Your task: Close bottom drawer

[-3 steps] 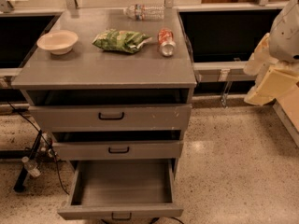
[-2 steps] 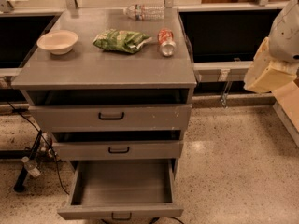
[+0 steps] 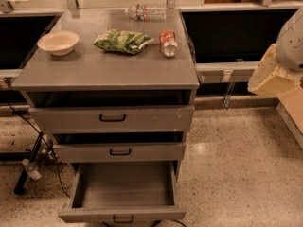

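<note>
The bottom drawer [image 3: 124, 193] of the grey cabinet [image 3: 109, 70] is pulled out toward me, and its plain grey box is empty. Its shallow front panel with a small black bar handle [image 3: 122, 219] sits at the lower edge of the camera view. The middle drawer [image 3: 120, 152] and the top drawer [image 3: 112, 118] stand slightly out. My gripper [image 3: 271, 77] shows as a cream block under a grey arm link at the right edge. It is level with the cabinet top, far right of the drawers, and touches nothing.
On the cabinet top are a white bowl [image 3: 58, 42], a green chip bag [image 3: 122, 40], a red can [image 3: 167, 42] on its side and a plastic bottle [image 3: 145, 12]. Black cables and a stand [image 3: 29, 167] lie on the floor to the left. Speckled floor [image 3: 236, 174] lies to the right.
The cream block of my arm at the right edge has shifted slightly down. The drawers and the items on top have not moved.
</note>
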`<state>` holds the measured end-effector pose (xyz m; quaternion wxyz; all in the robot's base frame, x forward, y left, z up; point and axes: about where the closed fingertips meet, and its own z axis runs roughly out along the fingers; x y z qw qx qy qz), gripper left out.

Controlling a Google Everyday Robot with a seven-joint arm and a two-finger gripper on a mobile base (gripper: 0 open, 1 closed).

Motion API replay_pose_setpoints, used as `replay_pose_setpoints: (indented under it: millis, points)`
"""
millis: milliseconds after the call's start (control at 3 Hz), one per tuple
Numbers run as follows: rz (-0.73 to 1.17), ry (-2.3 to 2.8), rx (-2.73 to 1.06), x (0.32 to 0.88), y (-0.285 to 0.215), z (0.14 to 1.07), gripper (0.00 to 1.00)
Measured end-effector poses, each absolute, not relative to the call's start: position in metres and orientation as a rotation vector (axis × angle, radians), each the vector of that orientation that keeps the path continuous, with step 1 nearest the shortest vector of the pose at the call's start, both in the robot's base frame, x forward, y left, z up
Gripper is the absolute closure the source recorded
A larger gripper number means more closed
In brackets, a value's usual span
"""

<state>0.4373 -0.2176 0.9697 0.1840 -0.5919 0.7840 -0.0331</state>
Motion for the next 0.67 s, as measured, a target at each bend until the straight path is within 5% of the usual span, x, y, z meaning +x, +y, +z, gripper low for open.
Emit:
replay_pose_setpoints:
  millis: [667]
  points:
    - [0.201,2.385,-1.772,0.426,-0.198,0.762,1.0]
